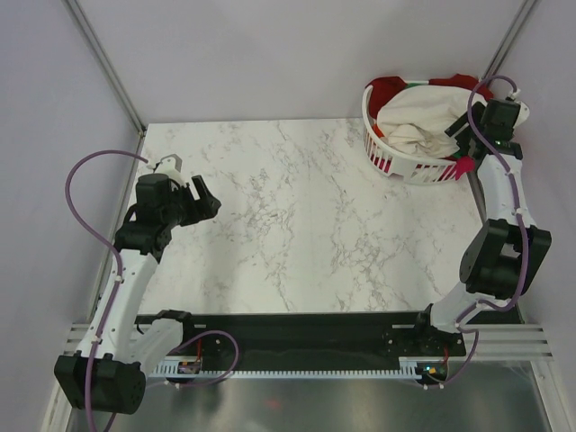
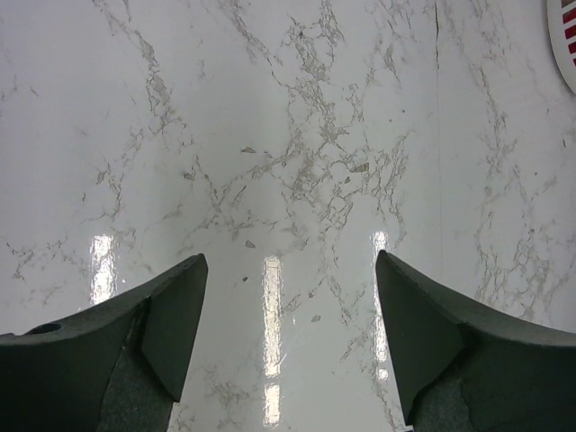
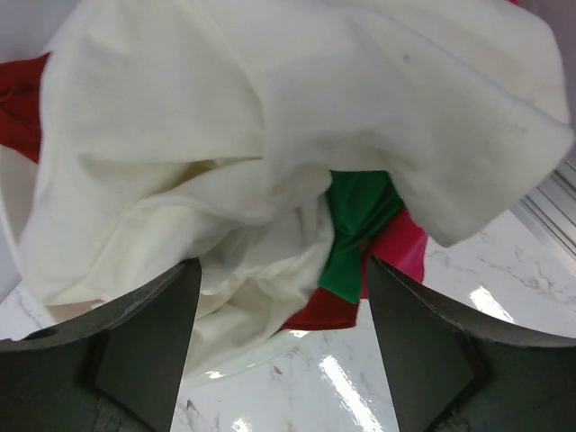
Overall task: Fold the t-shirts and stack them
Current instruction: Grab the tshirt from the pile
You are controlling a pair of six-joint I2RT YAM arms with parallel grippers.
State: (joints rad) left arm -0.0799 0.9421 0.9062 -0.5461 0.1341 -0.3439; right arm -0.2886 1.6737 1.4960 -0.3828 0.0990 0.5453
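A cream t-shirt (image 1: pixel 416 119) lies crumpled on top of the white slatted basket (image 1: pixel 393 160) at the back right, over dark red cloth (image 1: pixel 389 87). In the right wrist view the cream shirt (image 3: pixel 270 117) fills the upper frame, with green (image 3: pixel 355 225), pink (image 3: pixel 400 247) and dark red (image 3: pixel 328 310) shirts hanging below it. My right gripper (image 1: pixel 461 135) (image 3: pixel 281 270) is open and empty, just beside the basket's right side, close to the shirts. My left gripper (image 1: pixel 205 198) (image 2: pixel 288 265) is open and empty above the bare marble at the left.
The marble tabletop (image 1: pixel 297 216) spans the middle. Grey walls and metal frame posts (image 1: pixel 103 58) bound the back and sides. The basket's rim (image 2: pixel 562 36) shows at the top right of the left wrist view. A black rail (image 1: pixel 297 337) runs along the near edge.
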